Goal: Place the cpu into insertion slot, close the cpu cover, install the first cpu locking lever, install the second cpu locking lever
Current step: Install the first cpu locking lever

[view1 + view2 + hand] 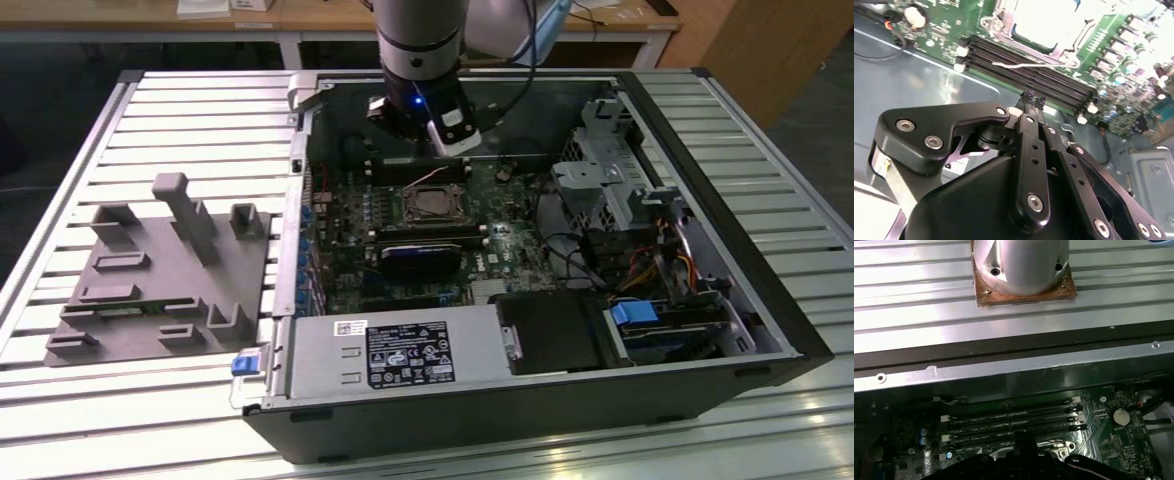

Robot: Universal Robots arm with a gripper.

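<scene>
Cpu (1039, 20) looks thin and fragile to me, edges only; my gripper (1034, 98) hangs closed, empty, near the springy wire lever (1024, 64).

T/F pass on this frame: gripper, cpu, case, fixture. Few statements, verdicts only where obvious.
1. The gripper holds the cpu. False: it is shut on nothing, and the cpu's pale face lies in the insertion slot.
2. The gripper hangs close to the memory slots. True.
3. The computer case is closed. False: its side is open and the motherboard shows.
4. A grey fixture stands on the slatted table at the exterior view's left of the case. True.
</scene>
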